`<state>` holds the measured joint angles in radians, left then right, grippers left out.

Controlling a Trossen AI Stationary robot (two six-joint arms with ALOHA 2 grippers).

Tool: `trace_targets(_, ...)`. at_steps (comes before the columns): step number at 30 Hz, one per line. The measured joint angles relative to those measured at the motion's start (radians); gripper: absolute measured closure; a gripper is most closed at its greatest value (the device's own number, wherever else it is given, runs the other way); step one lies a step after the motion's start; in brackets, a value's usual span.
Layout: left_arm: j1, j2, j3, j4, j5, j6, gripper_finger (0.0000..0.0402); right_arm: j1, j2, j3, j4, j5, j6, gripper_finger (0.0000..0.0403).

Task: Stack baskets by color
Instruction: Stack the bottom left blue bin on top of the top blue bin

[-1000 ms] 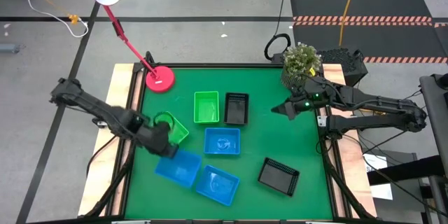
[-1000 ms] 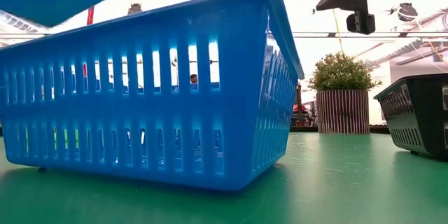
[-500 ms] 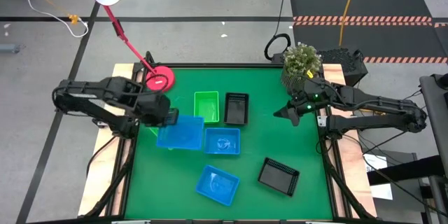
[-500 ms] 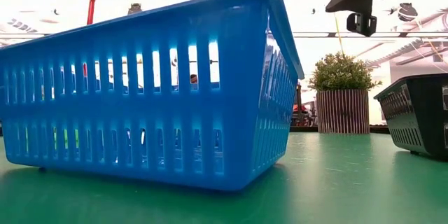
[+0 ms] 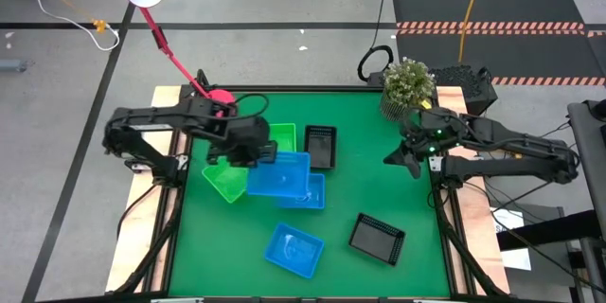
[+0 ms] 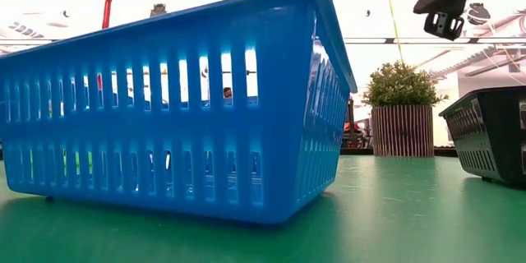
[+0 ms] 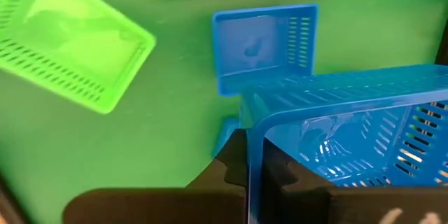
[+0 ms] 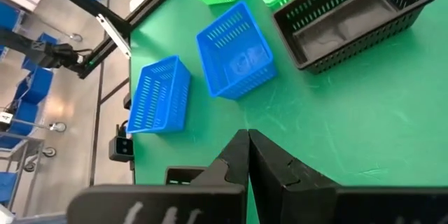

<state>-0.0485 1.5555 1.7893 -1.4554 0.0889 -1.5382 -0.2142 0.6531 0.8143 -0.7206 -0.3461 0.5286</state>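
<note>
One blue basket [image 5: 277,172] is hanging from the clenched left hand [image 7: 253,175] above another blue basket [image 5: 305,191]; the right hand [image 8: 247,155] is clenched, holding nothing.

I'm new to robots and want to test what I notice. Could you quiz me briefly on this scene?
1. True or false: the left arm's fingers grip the rim of a blue basket.
2. Which is empty? A the left arm's fingers; B the right arm's fingers.
3. Fill in: the potted plant stands near the ___ arm.

Key: 1 true. 2 B. 3 right.
</note>
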Motion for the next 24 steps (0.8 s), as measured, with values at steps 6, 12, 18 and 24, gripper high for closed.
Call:
trace_targets(6,0.023,0.088,0.0,0.078,-0.002,0.055,0.0401,0.0,-0.071,0.0,-0.03,0.0,-0.041,0.0403)
trace_targets(12,0.036,0.188,0.0,0.157,-0.01,0.134,0.0401,0.0,-0.127,0.001,-0.043,0.0,-0.082,0.0403)
trace_targets(18,0.033,0.254,-0.028,0.158,-0.033,0.126,0.0401,0.0,-0.152,0.001,-0.043,0.0,-0.089,0.0403)
trace_targets(24,0.042,0.259,-0.102,0.294,-0.046,0.129,0.0401,0.0,-0.161,0.001,-0.043,-0.039,-0.114,0.0403)
